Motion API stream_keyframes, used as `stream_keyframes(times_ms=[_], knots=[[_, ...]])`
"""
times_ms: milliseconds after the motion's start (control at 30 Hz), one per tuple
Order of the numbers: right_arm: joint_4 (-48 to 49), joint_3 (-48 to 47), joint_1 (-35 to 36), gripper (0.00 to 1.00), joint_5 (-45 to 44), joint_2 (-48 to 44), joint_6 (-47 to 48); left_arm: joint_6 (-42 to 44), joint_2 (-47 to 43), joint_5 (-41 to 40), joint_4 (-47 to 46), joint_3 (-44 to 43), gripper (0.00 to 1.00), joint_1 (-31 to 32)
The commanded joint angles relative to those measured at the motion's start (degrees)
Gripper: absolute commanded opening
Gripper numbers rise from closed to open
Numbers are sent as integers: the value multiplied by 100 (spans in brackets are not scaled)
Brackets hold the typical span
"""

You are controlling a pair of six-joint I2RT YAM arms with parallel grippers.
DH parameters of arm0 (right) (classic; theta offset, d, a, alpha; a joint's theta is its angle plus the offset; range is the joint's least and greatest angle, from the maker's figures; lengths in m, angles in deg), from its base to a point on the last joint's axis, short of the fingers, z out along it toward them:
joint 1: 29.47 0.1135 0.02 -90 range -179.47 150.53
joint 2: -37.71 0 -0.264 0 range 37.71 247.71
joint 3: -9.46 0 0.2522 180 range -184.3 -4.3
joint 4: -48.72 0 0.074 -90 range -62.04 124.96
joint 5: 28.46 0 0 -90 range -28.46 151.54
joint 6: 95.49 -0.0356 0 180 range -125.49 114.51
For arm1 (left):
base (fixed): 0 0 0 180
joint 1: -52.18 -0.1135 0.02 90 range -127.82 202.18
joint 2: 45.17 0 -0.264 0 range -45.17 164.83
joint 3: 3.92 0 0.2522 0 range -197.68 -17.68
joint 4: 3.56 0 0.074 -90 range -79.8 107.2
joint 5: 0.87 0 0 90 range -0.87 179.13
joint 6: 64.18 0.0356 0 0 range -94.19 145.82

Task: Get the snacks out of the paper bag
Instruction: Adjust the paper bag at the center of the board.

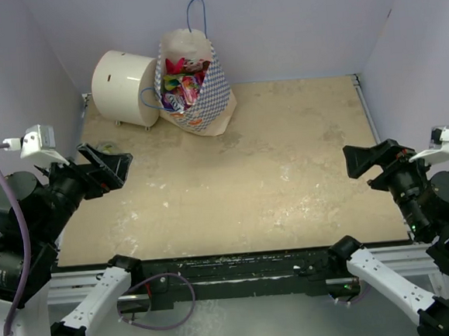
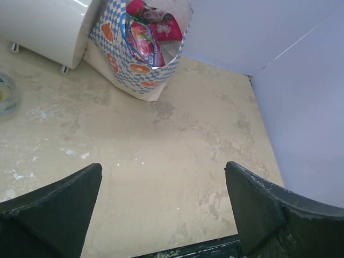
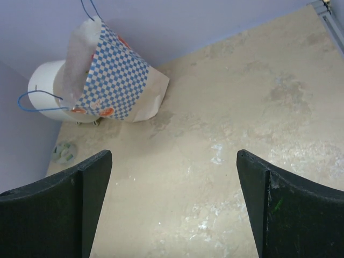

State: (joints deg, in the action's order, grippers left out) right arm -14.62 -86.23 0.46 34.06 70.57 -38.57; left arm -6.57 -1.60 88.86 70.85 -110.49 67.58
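The blue-and-white checked paper bag (image 1: 203, 99) stands at the back of the table, left of centre, its mouth tilted toward me. Several shiny snacks (image 1: 182, 82) in red, magenta and purple fill it. The bag (image 2: 121, 59) and snacks (image 2: 145, 37) show at the top of the left wrist view. The right wrist view shows the bag's (image 3: 107, 80) outside only. My left gripper (image 1: 108, 165) is open and empty at the left edge. My right gripper (image 1: 364, 161) is open and empty at the right edge. Both are far from the bag.
A large cream cylinder (image 1: 125, 86) lies on its side just left of the bag, touching it. A small clear round object (image 2: 6, 94) sits on the table near the left wall. Lavender walls enclose the table on three sides. A black rail (image 1: 232, 265) runs along the near edge.
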Motion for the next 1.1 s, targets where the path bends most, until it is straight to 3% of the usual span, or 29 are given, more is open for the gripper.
stream_keyframes(times_ms=[0,333,700,833,1067], knots=[[-370,107,-35,99,45,-44,-364,-401,-144,-30,-47,140,99,9],[-673,492,-69,100,401,136,-882,-806,-614,139,-361,863,99,17],[710,1953,-96,100,846,194,-1196,-1222,70,1209,-1016,1306,99,23],[1330,2193,-103,100,636,568,-764,-1630,451,1548,-1359,1439,99,24],[2094,2019,-107,100,401,1402,288,-1875,1418,774,-2250,1523,99,23]])
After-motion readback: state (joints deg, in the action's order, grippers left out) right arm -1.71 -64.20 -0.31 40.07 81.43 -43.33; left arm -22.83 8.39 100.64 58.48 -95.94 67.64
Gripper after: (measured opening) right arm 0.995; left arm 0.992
